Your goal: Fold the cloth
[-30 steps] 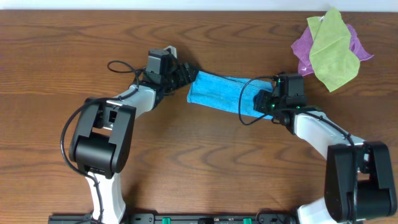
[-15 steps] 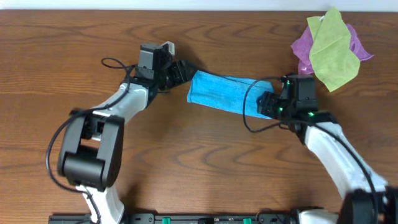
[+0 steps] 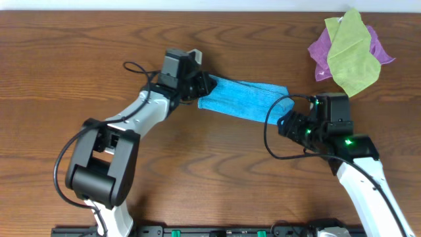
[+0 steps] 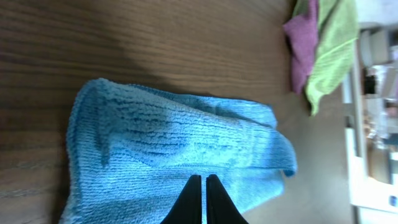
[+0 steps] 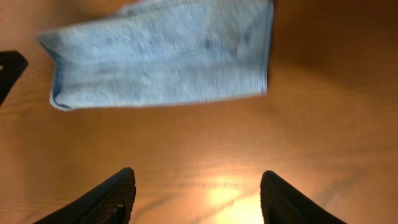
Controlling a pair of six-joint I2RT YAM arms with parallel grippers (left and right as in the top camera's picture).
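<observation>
Overhead, the cloth (image 3: 243, 100) lies on the table (image 3: 66, 52) as a long slanted blue strip, already doubled over by the look of it, between the two arms. The left gripper (image 3: 202, 85) sits at its left end with fingers pressed together; the left wrist view doesn't show whether any fabric is nipped between them. The right gripper (image 3: 288, 125) hangs just off the strip's right end, fingers spread wide and holding nothing. I'd judge the step in hand to be a fold end to end: take every layer at one short edge, lift just clear of the wood, and lay it squarely on the far edge while the other arm steadies that end. Counting up: one blue cloth, one lime-green cloth (image 3: 352, 52) draped over one purple cloth (image 3: 320, 49) in the far corner, two grippers.
</observation>
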